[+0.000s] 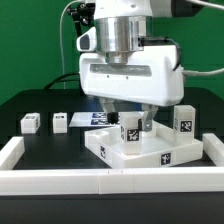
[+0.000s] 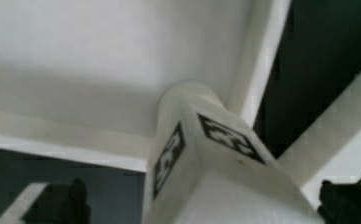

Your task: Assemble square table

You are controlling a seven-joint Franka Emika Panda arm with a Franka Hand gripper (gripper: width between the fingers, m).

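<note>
The square table's white slab (image 1: 108, 150) lies on the black table with tags on its sides. In the wrist view the slab (image 2: 106, 60) fills the far side. A white tagged leg post (image 1: 130, 134) stands upright on the slab, seen close up as the leg post (image 2: 203, 150). My gripper (image 1: 130, 120) hangs straight over it. Its fingers are spread on either side of the post, with a clear gap only at the wrist view's left dark fingertip (image 2: 56, 200). My gripper (image 2: 203, 205) is open. A second leg post (image 1: 183, 122) stands at the slab's corner on the exterior view's right.
Two small white tagged leg posts (image 1: 30, 123) (image 1: 60, 121) lie on the exterior view's left. The marker board (image 1: 92, 118) lies flat behind the slab. A low white wall (image 1: 100, 185) borders the front and both sides of the work area.
</note>
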